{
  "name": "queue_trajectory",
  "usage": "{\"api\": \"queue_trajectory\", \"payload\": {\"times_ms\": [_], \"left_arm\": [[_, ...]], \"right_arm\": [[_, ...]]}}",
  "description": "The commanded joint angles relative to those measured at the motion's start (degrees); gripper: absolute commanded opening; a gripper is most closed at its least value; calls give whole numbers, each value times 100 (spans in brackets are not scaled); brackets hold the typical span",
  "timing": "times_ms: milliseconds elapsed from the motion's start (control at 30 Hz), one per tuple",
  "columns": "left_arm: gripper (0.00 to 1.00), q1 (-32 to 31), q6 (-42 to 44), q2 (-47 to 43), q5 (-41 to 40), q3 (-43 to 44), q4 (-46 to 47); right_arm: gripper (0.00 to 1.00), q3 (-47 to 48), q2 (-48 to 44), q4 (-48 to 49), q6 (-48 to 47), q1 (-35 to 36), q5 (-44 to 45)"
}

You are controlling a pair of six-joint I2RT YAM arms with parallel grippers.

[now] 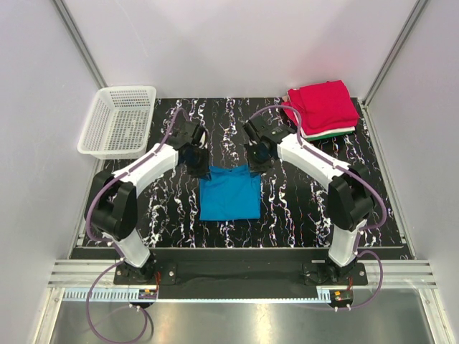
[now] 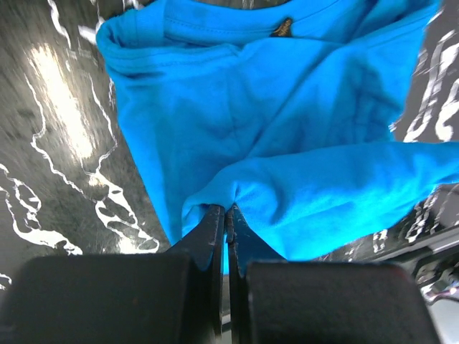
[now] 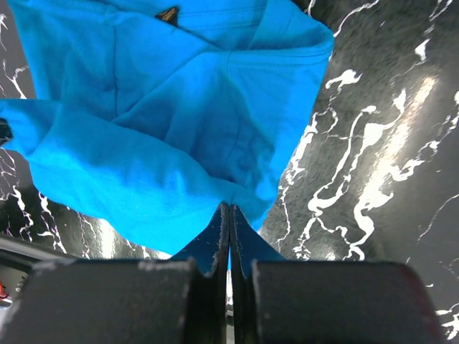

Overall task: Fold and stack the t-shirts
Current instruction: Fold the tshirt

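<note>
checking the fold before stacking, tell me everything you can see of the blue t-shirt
The blue t-shirt is plain, bright, soft cloth, folded to a rough square on the dark marbled table. Its far edge is pinched at both corners by the left gripper and the right gripper, both shut on it. A small tag shows at the collar.

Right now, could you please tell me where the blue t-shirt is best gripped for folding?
I'd take the blue t-shirt by its two far corners, one gripper each, from above. It lies as a rectangle, so pinching both corners should keep that edge straight; the left gripper and right gripper are shut there.
</note>
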Motion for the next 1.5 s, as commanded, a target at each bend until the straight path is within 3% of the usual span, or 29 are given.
{"api": "queue_trajectory", "payload": {"times_ms": [0,700,1067,1100,1133,1233,1267,1300,1467], "left_arm": [[0,65,-96,-192,-254,485,162],[0,267,-175,1749,-1072,2286,31],[0,399,-246,2725,-1424,3358,-549],[8,416,-246,2822,-1397,3455,-715],[14,451,-220,2892,-1249,3569,-778],[27,495,-272,2929,-1203,3483,-822],[36,504,-290,2824,-1238,3439,-822],[45,513,-290,2753,-1274,3395,-805],[45,636,-211,2402,-1485,3192,-822]], "right_arm": [[0,395,-117,-16,-244,-133,207],[0,2074,1957,10,-587,-661,471],[0,2874,2818,-157,-613,-872,708],[4,2935,2880,-261,-596,-881,708],[16,3040,2933,-315,-587,-898,726],[21,3181,2978,-491,-552,-942,962],[40,3182,2856,-508,-560,-951,1015],[47,3164,2785,-500,-587,-986,1085],[48,3085,2180,-473,-675,-1153,1358]]}}
